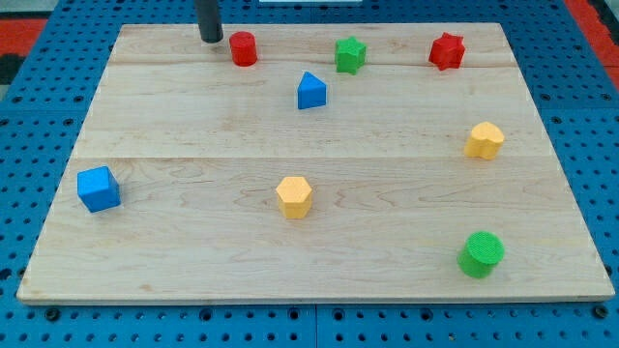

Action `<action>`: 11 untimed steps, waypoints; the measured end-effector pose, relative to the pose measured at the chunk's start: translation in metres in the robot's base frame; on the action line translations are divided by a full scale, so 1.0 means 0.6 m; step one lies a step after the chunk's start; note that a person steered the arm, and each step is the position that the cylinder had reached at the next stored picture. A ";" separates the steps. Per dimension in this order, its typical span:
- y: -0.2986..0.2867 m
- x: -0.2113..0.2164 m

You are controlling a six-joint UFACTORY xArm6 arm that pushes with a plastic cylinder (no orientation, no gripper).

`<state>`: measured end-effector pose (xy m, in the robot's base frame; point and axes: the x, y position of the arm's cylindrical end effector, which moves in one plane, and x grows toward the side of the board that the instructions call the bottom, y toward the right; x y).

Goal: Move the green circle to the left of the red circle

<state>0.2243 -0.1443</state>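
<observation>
Near the view's top left, my tip (211, 39) rests on the wooden board (193, 232), just to the left of the red circle (243, 48) and apart from it by a narrow gap. No claw on this rig (only the dark rod), so nothing to report as released, clenched or grasping.

Camera view, block positions:
- Red circle: upright cylinder, top edge of board, left of centre.
- Green circle (481, 254): upright cylinder, bottom right of board, well apart from both the tip and the red circle; it sits nearly the whole board diagonal away.
- Green star (350, 54): top edge, right of the red circle.
- Red star (447, 51): top right.
- Blue triangle (310, 91): below and between the red circle and the green star.
- Blue cube (99, 188): left edge, lower half.
- Yellow hexagon (294, 197): near board centre, lower half.
- Second yellow block (485, 140) (heart-shaped): right side, mid-height.

Board lies on a blue perforated surface (58, 87).
</observation>
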 end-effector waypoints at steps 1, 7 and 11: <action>0.107 0.005; 0.578 0.539; 0.405 0.619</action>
<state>0.5959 0.0987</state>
